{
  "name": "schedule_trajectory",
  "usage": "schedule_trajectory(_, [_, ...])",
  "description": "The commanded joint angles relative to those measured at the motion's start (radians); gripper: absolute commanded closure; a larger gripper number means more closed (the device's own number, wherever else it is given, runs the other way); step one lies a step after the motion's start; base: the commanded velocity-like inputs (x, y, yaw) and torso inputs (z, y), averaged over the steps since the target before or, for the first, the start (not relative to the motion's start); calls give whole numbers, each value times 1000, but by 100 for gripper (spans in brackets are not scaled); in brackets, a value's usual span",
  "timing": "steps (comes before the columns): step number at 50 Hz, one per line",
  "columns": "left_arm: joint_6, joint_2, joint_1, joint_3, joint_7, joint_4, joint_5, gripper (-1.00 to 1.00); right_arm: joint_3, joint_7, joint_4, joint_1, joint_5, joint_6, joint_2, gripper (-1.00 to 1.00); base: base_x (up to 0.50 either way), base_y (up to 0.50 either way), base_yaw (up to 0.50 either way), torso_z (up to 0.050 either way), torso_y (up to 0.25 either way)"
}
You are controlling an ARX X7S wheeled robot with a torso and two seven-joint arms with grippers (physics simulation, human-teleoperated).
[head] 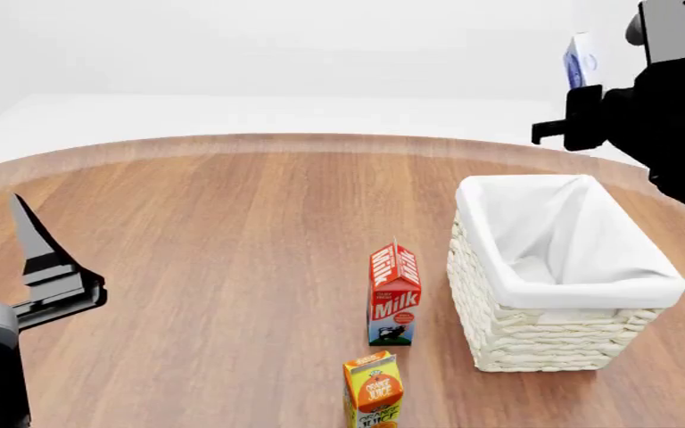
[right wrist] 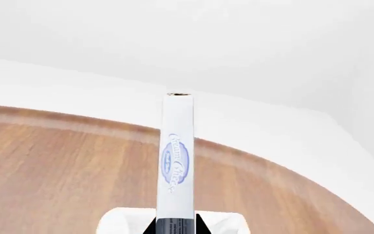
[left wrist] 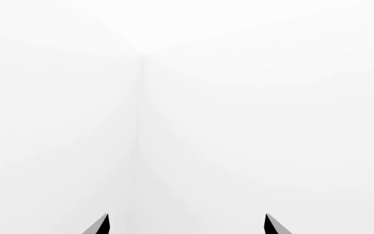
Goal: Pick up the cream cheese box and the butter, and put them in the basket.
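Nearest the camera in the head view, the orange juice carton point(head: 374, 390) stands upright at the front of the round wooden table point(head: 200, 232), and just behind it the red milk carton point(head: 394, 295) stands upright too, the two close but apart. Down at the front left, the left gripper point(head: 36, 259) hangs low over the table edge, and its own wrist camera shows two dark fingertips point(left wrist: 99, 225) set well apart with nothing between them, only blank white wall ahead. To the right of the milk carton sits the basket point(head: 533, 334), cream wicker with a white liner folded over the rim, nothing visible inside it. Up above the basket's far side, the right gripper point(head: 587, 76) is high in the air, and there's the cream cheese box point(head: 578, 61), white and blue, pinched edge-on at its lower end between the fingers. The right wrist view confirms it: the cream cheese box point(right wrist: 177, 165) stands straight up out of the clamped jaws, with the basket's white rim just below. The butter doesn't show in any view.
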Motion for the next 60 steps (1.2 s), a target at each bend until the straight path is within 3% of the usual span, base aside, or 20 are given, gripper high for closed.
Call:
schedule_trajectory(1, [8, 18, 3, -29, 26, 4, 1, -100, 25, -36, 53, -57, -51, -49, -36, 100, 0, 0, 0, 0, 0])
schedule_trajectory(36, [0, 11, -1, -18, 20, 9, -2, -100, 2, -57, 10, -246, -37, -92, 39, 100, 0, 0, 0, 0, 1])
schedule_trajectory(60, [-5, 5, -5, -9, 17, 11, -1, -100, -17, -124, -64, -236, -11, -35, 101, 100, 0, 0, 0, 1, 1])
